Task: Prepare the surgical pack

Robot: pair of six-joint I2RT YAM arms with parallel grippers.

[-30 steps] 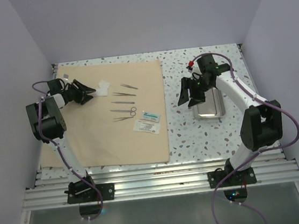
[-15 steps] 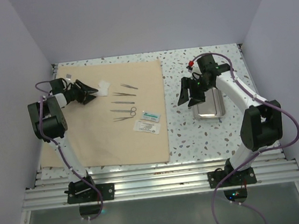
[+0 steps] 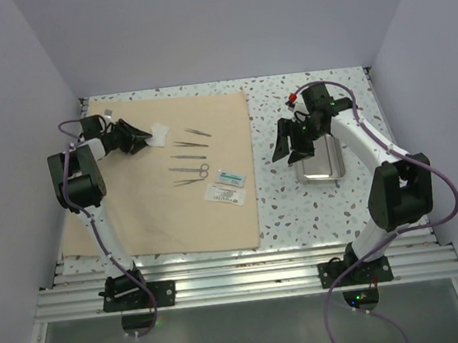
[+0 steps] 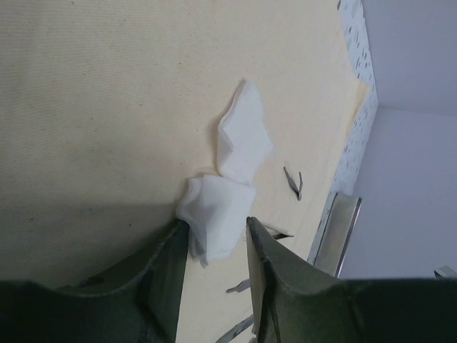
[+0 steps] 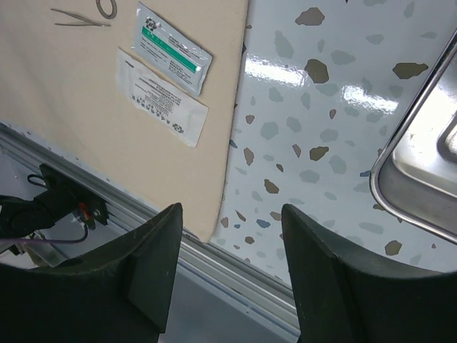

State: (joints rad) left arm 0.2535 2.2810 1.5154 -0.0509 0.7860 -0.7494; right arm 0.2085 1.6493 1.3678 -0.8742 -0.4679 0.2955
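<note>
L end effector [image 3: 144, 136] has moved in since prev frame, jaws narrower, now straddling nearer gauze pad [image 4: 218, 214]; can't tell if pinched. 2nd pad [image 4: 243, 136] touches it beyond. R end effector [image 3: 287, 150] unchanged, released, over tabletop [image 3: 282, 198] btwn cloth [image 3: 159, 208] edge and tray [image 3: 321, 163]. Instruments [image 3: 187, 155] just right of gauze; cloth's near left free.
</note>
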